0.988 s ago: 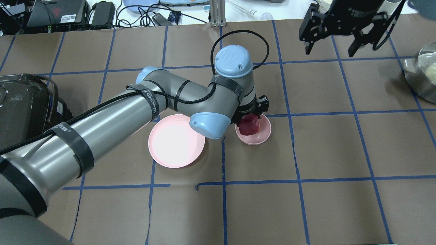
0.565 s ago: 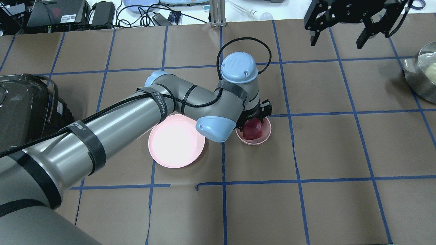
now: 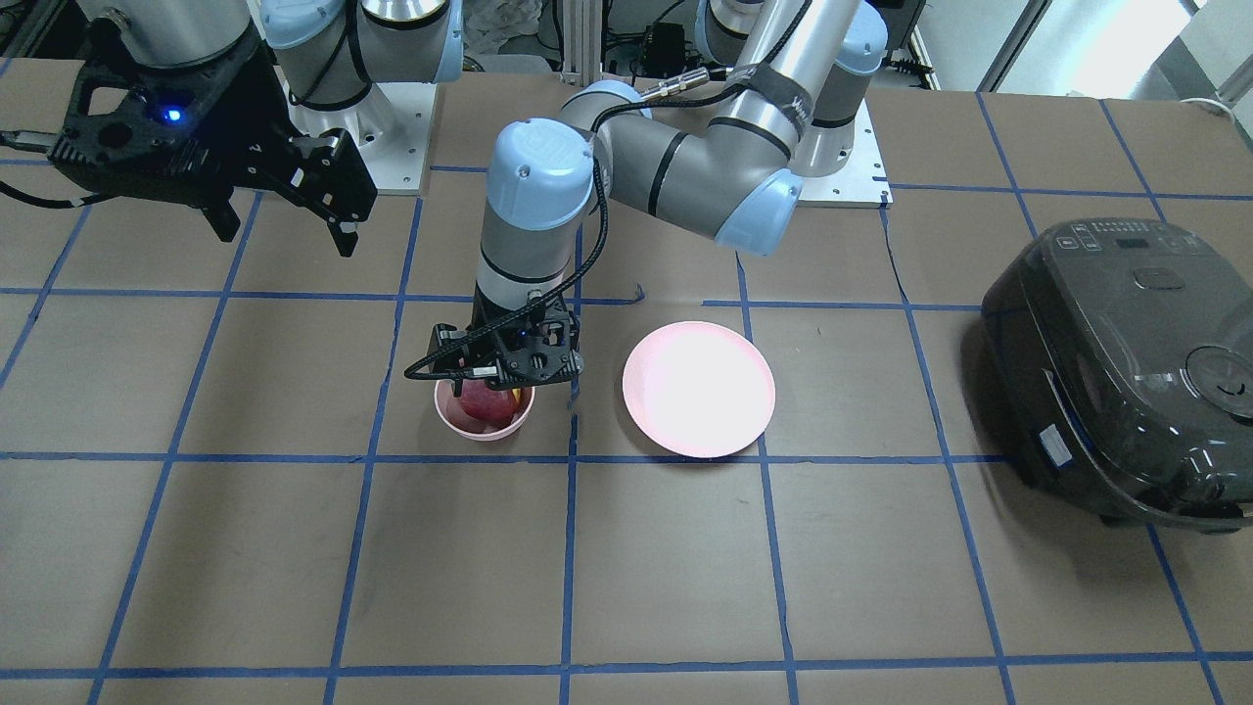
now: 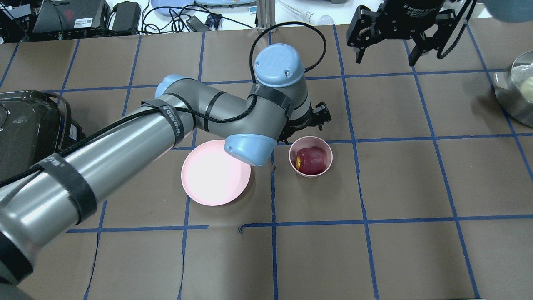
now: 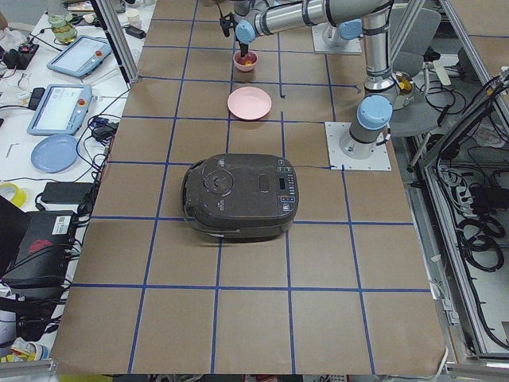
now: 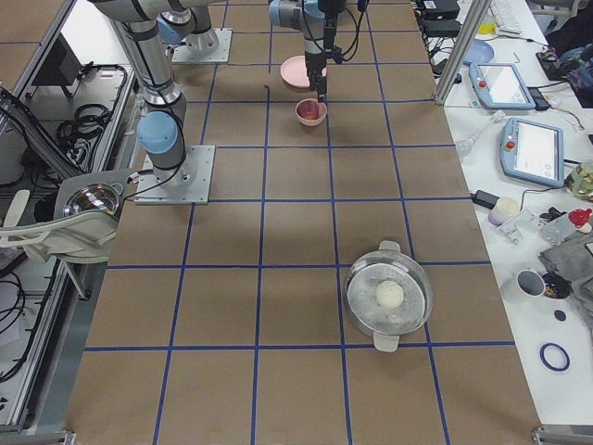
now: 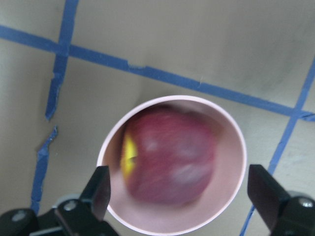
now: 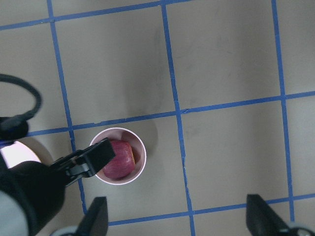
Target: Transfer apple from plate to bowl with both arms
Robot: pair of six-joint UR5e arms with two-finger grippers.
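Note:
The dark red apple [image 4: 310, 161] with a yellow patch lies in the small pink bowl [image 4: 329, 155]. The wide pink plate [image 4: 215, 173] sits bare just to the bowl's left. My left gripper [image 7: 179, 192] is open and empty just above the bowl, its fingers [image 7: 101, 189] wide apart on either side of the rim [image 7: 236, 147]. It also shows in the front view [image 3: 506, 368], over the apple [image 3: 487, 402]. My right gripper [image 4: 385, 58] is open and empty, high over the far right of the table. From above it sees the apple [image 8: 118, 164] in the bowl [image 8: 141, 155].
A black rice cooker [image 4: 29, 133] stands at the table's left edge. A metal pot [image 4: 518, 93] with a pale ball in it stands at the right edge. Cables and devices lie beyond the far edge.
My left gripper lowered the apple into the bowl, opened, let it go and drew back up. My right gripper shifted a little to the left, high up.

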